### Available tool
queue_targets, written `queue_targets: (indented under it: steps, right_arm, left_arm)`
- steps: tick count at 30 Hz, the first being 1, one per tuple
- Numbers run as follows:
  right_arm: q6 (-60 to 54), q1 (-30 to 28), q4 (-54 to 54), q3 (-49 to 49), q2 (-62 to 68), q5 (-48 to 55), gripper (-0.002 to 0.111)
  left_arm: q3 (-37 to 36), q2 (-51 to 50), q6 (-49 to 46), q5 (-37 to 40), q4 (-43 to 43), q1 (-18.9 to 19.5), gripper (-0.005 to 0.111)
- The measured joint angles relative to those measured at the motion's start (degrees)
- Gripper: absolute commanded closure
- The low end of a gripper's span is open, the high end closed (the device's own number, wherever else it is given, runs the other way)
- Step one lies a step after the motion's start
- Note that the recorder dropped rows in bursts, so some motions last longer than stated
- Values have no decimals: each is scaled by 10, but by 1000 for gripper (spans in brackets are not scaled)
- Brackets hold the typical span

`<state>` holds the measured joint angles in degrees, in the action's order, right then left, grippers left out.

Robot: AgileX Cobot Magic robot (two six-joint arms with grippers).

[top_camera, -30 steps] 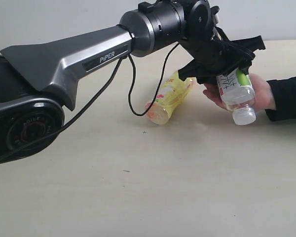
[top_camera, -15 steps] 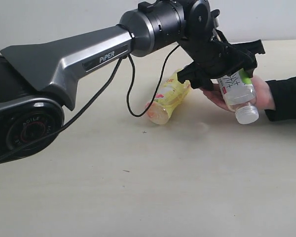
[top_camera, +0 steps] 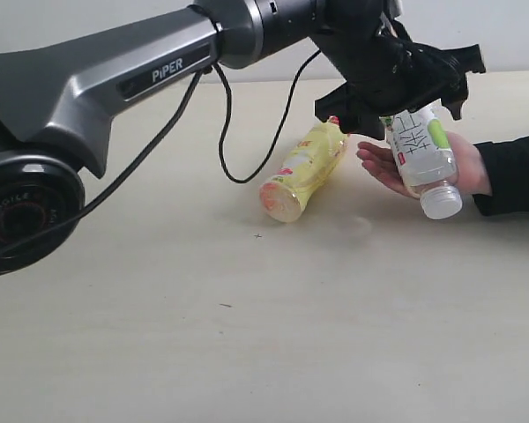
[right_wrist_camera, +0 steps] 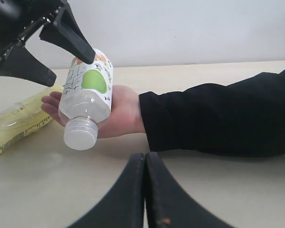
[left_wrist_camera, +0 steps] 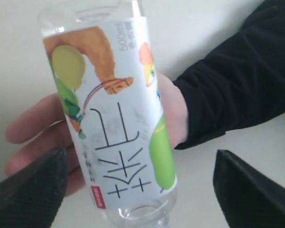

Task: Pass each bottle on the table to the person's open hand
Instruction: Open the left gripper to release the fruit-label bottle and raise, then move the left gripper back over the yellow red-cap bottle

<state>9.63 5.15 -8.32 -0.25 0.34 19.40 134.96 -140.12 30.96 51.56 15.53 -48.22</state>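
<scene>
Clear squarish plastic bottle with fruit label (top_camera: 420, 150) lies in the person's open hand (top_camera: 381, 167), at 3 o'clock of the yellow plastic bottle (top_camera: 304, 167). Left tool (top_camera: 397, 104) is released, jaws wide beside it; better to lift straight up, not brushing it.

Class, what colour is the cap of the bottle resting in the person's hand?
The cap is white, and the right wrist view shows it most clearly.

A plain white wall (right_wrist_camera: 204, 28) rises behind, evenly lit.

Fruit-label bottle (left_wrist_camera: 114, 118), both ends beyond the left wrist view's edges
</scene>
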Motion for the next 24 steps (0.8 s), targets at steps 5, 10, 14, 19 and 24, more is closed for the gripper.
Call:
queue_targets:
  steps: [5,10,14,19,24]
  right_arm:
    - [0,0,0,0,0,0,108]
    - [0,0,0,0,0,0,108]
    - [0,0,0,0,0,0,108]
    - [0,0,0,0,0,-1,108]
    - [0,0,0,0,0,-1,108]
  left_arm:
    - [0,28,-59,43,1,0,47]
    - [0,51,-121,92,1,0,101]
    - [1,59,-143,137,-7,0,105]
    - [1,64,-155,178,-43,0,105]
    - [-30,81,-170,183,-69,0,105]
